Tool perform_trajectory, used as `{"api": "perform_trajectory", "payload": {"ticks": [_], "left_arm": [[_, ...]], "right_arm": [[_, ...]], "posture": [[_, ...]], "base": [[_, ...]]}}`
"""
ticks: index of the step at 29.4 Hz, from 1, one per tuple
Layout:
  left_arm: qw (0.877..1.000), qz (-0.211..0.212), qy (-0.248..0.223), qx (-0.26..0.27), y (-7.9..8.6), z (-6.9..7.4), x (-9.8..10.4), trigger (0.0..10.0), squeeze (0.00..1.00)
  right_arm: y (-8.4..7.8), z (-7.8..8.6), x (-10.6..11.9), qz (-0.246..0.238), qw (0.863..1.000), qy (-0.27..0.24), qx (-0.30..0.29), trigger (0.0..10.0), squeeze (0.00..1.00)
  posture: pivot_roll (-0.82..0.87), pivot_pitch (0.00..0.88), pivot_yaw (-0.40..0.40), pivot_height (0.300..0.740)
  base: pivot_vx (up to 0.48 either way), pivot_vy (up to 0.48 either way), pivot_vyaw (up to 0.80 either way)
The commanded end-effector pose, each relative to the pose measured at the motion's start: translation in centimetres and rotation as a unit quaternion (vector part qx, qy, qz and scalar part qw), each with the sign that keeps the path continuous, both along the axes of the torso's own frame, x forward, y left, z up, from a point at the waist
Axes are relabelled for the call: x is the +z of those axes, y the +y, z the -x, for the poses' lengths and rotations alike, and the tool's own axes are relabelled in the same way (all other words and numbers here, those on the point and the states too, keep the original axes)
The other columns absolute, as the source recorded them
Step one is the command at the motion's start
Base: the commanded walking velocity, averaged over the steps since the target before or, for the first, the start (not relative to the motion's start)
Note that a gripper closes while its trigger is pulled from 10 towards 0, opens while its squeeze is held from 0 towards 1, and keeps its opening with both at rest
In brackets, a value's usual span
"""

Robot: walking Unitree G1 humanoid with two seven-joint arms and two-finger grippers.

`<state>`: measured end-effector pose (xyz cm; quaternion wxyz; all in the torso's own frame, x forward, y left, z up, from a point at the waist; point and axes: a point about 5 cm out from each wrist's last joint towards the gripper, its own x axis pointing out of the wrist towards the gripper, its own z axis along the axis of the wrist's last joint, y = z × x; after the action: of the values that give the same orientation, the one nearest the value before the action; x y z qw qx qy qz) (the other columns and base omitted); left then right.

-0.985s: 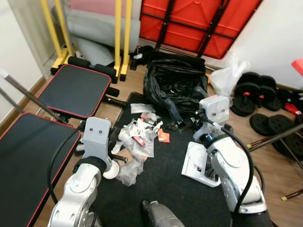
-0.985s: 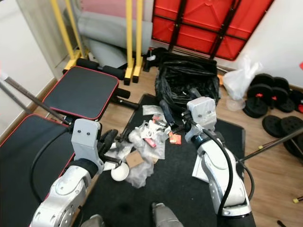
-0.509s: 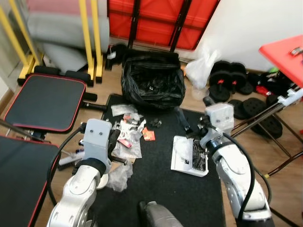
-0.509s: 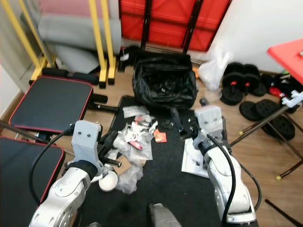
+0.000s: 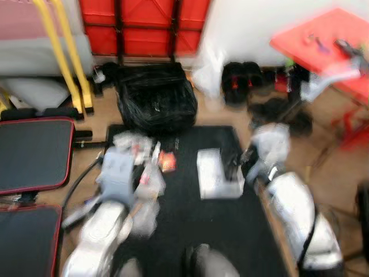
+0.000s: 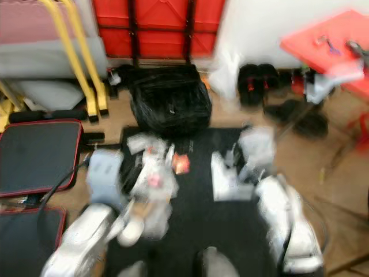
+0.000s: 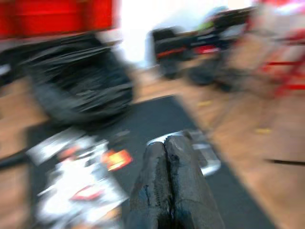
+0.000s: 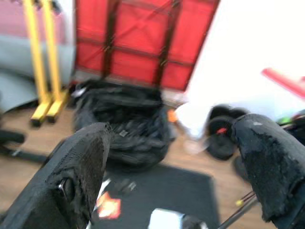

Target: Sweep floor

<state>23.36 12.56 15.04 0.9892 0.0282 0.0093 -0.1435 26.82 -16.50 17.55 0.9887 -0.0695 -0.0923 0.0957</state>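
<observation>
Blurrily, dustpan (image 5: pixel 218 173) flat on mat (image 5: pixel 196 225), long axis toward bag (image 5: pixel 154 98)

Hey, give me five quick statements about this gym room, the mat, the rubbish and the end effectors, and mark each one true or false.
1. The black rubbish bag sits on the wooden floor just beyond the black mat. True.
2. The left end effector has its fingers spread wide apart. False: its fingers are pressed together.
3. The right end effector is open, with nothing between its fingers. True.
4. The scattered wrappers lie on the red table. False: they lie on the mat, toward the robot's left.
5. The white tray rests on the bench pad. False: it lies on the mat in front of the right arm.
</observation>
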Motion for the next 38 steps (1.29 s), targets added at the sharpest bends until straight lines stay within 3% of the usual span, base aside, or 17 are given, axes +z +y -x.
{"api": "perform_trajectory", "payload": {"ticks": [1, 5, 14, 27, 38], "left_arm": [[1.000, 0.001, 0.016, -0.007, 0.2, 0.4, -0.7, 10.0, 0.00], [1.000, 0.002, 0.016, -0.007, 0.4, 0.4, -0.7, 10.0, 0.00], [1.000, 0.013, 0.023, -0.005, 0.9, 0.5, -1.0, 10.0, 0.00], [1.000, 0.023, 0.020, -0.005, 0.8, 0.2, -1.0, 10.0, 0.00], [1.000, 0.017, 0.019, -0.010, 0.4, 0.3, -0.9, 10.0, 0.00]], "right_arm": [[0.1, 0.2, -0.3, 0.005, 1.000, 0.004, -0.002, 10.0, 0.00], [-0.1, 0.2, -0.3, 0.015, 1.000, 0.006, -0.009, 10.0, 0.00], [-1.0, 0.6, -0.9, 0.101, 0.994, 0.012, -0.050, 10.0, 0.00], [-1.2, 0.5, -0.9, 0.093, 0.994, 0.012, -0.062, 10.0, 0.00], [-1.4, 0.5, -0.9, 0.076, 0.995, 0.016, -0.069, 10.0, 0.00]], "posture": [[-0.09, 0.209, -0.146, 0.740], [-0.09, 0.203, -0.148, 0.740], [-0.09, 0.192, -0.156, 0.740], [-0.09, 0.181, -0.160, 0.740], [-0.10, 0.188, -0.160, 0.740]], "base": [[0.000, 0.000, 0.00], [0.000, 0.000, 0.00], [0.000, -0.404, 0.00], [0.000, -0.421, 0.00], [0.000, 0.000, 0.00]]}}
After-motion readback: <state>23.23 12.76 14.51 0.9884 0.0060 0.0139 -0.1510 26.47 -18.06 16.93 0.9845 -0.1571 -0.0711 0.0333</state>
